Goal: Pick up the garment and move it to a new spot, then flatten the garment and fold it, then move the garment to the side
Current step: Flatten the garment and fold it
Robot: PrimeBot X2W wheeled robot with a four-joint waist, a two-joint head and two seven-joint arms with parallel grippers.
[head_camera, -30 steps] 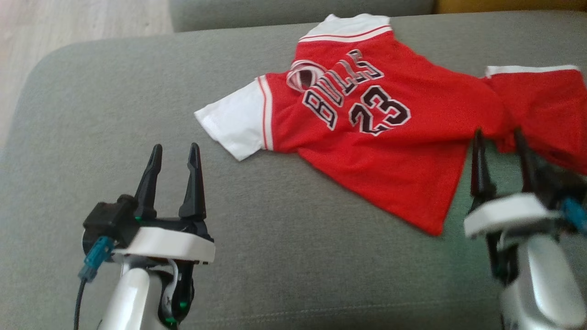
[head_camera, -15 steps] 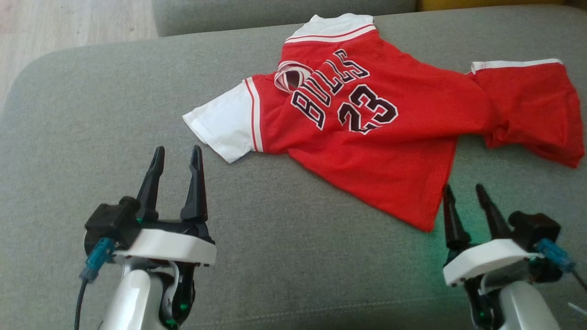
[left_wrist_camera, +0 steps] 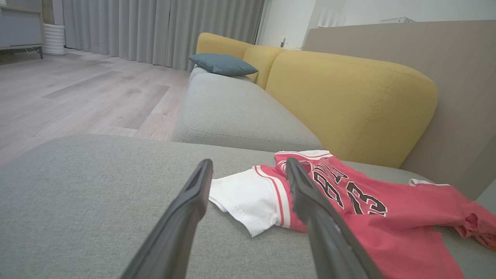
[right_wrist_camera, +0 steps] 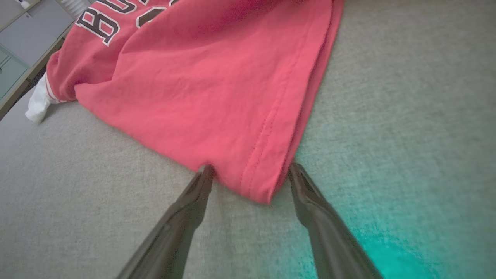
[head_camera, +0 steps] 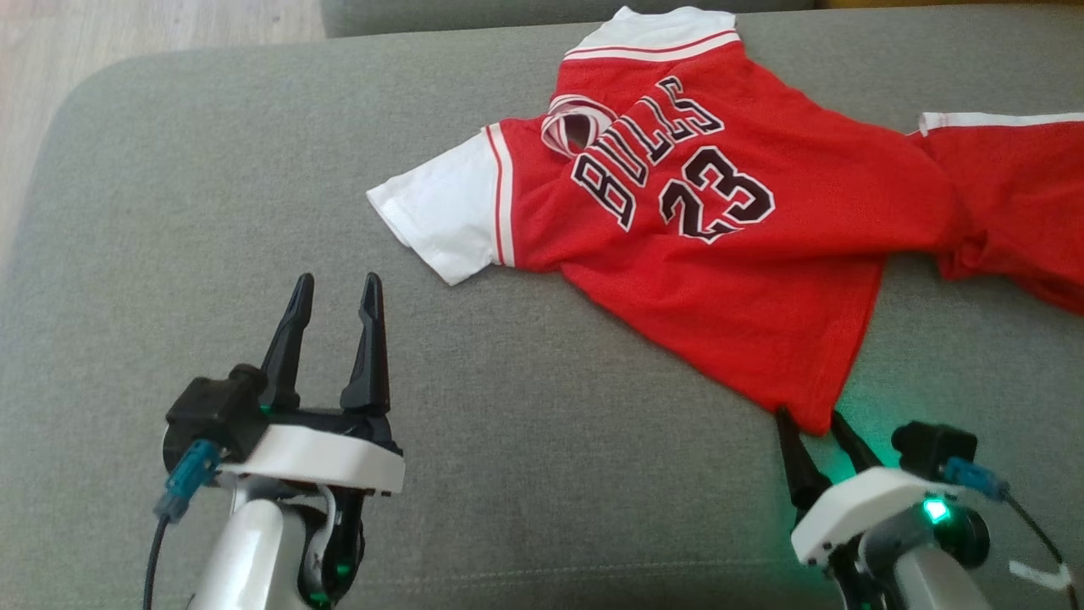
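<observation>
right hand: released; jaws straddle near hem corner, no pinch yet
left hand: released; short of white sleeve
garment: spread on sofa seat; light, limp, likely to bunch
grip: hem corner plus sleeve; catch both layers

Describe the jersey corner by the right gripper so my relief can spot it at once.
On the grey sofa seat lies a red jersey. Follow its body toward the robot to the pointed hem corner, which sits between the tips of the open right gripper. Unlike the white sleeve, it is all red with a stitched edge.
</observation>
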